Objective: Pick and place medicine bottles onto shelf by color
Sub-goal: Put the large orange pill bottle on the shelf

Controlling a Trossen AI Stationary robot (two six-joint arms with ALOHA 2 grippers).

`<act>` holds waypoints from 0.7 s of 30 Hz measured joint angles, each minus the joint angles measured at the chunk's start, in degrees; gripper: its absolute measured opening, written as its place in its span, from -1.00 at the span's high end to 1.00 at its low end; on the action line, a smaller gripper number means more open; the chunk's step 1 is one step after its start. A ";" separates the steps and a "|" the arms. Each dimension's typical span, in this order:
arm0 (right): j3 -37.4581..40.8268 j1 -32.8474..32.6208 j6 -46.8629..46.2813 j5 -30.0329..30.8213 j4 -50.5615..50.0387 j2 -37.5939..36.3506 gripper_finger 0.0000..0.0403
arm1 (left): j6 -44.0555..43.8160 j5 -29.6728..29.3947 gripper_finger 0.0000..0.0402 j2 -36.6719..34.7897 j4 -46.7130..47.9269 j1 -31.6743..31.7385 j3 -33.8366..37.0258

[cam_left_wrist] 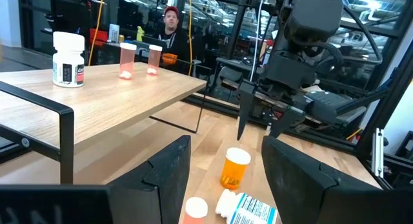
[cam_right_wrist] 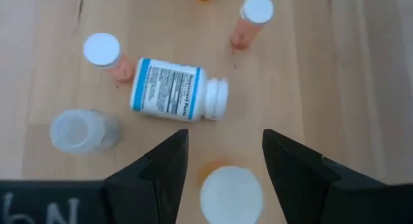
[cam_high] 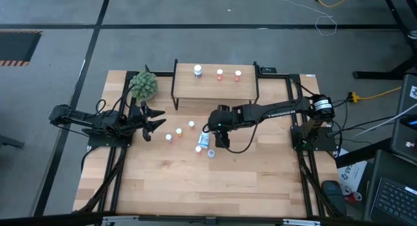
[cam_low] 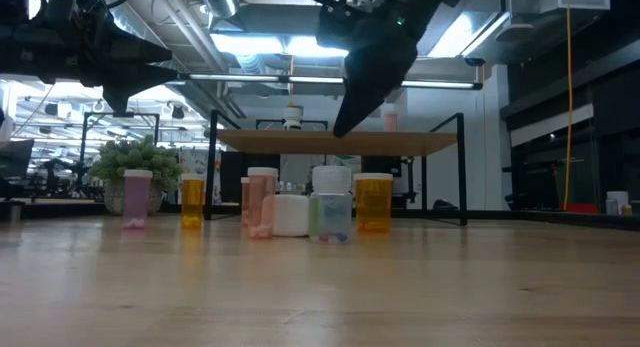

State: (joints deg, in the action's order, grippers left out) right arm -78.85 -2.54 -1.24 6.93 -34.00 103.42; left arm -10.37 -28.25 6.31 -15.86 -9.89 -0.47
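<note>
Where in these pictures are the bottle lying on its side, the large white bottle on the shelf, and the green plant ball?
bottle lying on its side (cam_right_wrist: 169, 90), right wrist view, on its printed label.
large white bottle (cam_left_wrist: 68, 59), left wrist view, on its body.
green plant ball (cam_high: 144, 85), high view, on its middle.

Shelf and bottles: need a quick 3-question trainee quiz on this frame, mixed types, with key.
1. True or false: the shelf holds four bottles.
2. The white blue-labelled bottle on the table is: A upright; B lying on its side; C held in a gripper.
3. Fill in: the bottle standing just below the open right gripper has a white cap and a ____ body.

Key: 1 false; 2 B; 3 orange, the orange bottle.
</note>
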 joint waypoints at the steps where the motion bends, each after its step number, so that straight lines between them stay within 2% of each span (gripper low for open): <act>1: 0.00 -0.10 0.09 -0.72 0.03 0.00 0.00 | 0.00 0.00 0.07 0.00 0.02 0.02 0.00; 7: 1.56 -0.59 0.19 -0.58 0.72 1.87 0.00 | 0.00 0.02 0.07 0.00 0.08 0.01 0.01; 12: 1.55 -0.78 -0.41 7.13 -0.21 1.80 0.00 | 0.00 0.00 0.07 0.00 0.29 0.00 0.02; 15: 1.53 -1.05 -0.04 7.96 -0.77 0.13 0.00 | -0.01 0.00 0.07 -0.01 0.29 0.01 0.00; 21: 1.53 -1.03 -1.78 8.00 -8.82 -2.44 0.00 | 0.00 0.00 0.07 0.00 0.35 0.01 0.00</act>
State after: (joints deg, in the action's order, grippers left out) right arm -77.32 -3.58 -3.02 14.94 -42.81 100.98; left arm -10.37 -28.25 6.30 -15.51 -9.88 -0.47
